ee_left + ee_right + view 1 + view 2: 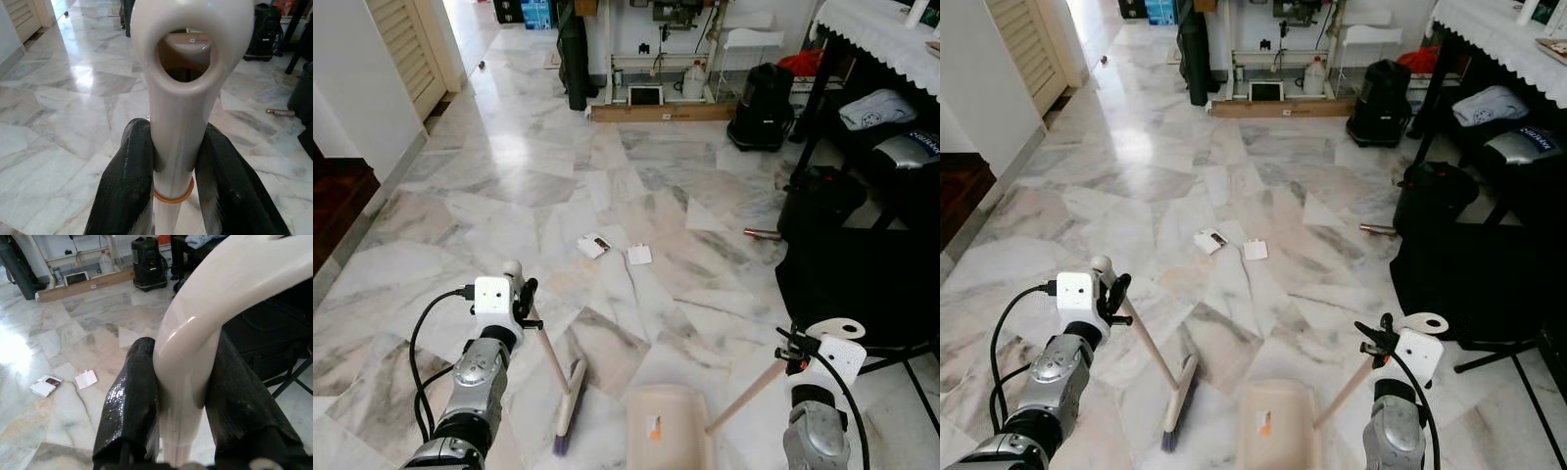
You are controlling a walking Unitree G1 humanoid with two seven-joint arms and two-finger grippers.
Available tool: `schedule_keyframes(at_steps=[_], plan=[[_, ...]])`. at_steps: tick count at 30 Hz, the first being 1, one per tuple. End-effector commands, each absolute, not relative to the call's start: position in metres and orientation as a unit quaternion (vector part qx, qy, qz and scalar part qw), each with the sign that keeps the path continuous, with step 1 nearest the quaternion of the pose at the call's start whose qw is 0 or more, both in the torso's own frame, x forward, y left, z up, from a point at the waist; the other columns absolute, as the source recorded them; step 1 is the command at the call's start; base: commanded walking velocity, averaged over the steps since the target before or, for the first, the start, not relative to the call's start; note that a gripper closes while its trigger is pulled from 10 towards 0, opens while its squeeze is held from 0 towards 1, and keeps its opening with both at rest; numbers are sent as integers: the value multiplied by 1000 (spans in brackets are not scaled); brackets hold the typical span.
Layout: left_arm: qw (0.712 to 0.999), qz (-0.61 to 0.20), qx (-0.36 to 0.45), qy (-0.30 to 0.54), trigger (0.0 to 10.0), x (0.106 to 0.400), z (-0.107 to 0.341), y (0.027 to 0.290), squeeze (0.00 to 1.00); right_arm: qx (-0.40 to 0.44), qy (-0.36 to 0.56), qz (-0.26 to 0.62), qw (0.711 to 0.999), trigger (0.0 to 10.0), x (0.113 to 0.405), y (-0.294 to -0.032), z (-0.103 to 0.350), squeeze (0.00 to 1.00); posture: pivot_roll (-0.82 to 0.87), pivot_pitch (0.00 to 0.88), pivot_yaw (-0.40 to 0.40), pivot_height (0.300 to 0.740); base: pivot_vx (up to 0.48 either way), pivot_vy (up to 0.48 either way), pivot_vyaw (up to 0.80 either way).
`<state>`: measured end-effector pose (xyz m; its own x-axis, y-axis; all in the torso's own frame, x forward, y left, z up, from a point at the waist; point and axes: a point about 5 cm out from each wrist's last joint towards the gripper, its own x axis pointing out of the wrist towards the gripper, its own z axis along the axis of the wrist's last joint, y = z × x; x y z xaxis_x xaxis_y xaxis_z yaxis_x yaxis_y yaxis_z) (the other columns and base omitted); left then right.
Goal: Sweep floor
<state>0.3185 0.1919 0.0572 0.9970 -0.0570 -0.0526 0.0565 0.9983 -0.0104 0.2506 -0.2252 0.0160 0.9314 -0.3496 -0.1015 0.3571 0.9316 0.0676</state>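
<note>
My left gripper [521, 299] is shut on the cream handle of a small broom [551, 360], whose brush head [570, 397] rests on the marble floor. My right gripper [791, 350] is shut on the handle of a cream dustpan [671, 426], which lies flat on the floor just right of the brush. In the left wrist view both black fingers [127, 186] clamp the broom handle [178, 122] below its hanging loop. The right wrist view has the fingers [129, 401] pinching the dustpan handle [188, 362]. Two small scraps of litter [594, 245] [639, 255] lie ahead on the floor.
A black bag and stand [862, 284] crowd the right side, under a table with a white cloth [881, 29]. A black vacuum [762, 108] and a wooden plank [661, 113] stand at the far wall. A small cylinder [762, 233] lies near the bag. A louvred door [406, 49] is at far left.
</note>
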Motion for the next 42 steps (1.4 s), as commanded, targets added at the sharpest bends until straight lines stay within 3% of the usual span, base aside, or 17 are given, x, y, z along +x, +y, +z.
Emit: schedule_keyframes(at_steps=[1, 14, 21, 42], plan=[[999, -34, 2, 21, 10000, 323, 63, 191, 0, 44, 16, -184, 982, 10000, 257, -227, 28, 0, 84, 22, 9, 740, 0, 0, 0], [1000, 2, 2, 13, 10000, 319, 65, 207, 0, 34, 22, -168, 985, 10000, 258, -224, 28, 0, 99, 14, -12, 740, 300, 0, 0], [1000, 0, 2, 8, 10000, 320, 67, 206, 0, 33, 15, -170, 985, 10000, 258, -225, 31, 0, 96, 9, -10, 740, 376, 0, 556], [1000, -2, 1, -11, 10000, 327, 78, 204, 0, 54, 19, -178, 982, 10000, 260, -224, 30, 0, 105, 9, -1, 740, 390, 0, 0]])
